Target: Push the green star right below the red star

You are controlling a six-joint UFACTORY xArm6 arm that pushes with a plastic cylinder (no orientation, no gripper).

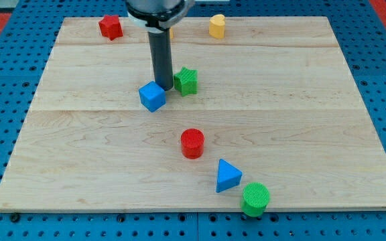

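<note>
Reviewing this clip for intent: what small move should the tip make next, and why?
Probably circle to the green star's right side, then push left and up. My tip sits between it and the blue cube, on the star's left, while the red star lies far up-left.

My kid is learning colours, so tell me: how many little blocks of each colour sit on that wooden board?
Red: 2, the red star block and the red cylinder block
Green: 2, the green star block and the green cylinder block
Blue: 2, the blue cube block and the blue triangular block
Yellow: 2, the yellow heart block and the yellow block partly hidden behind the arm
Total: 8
</note>
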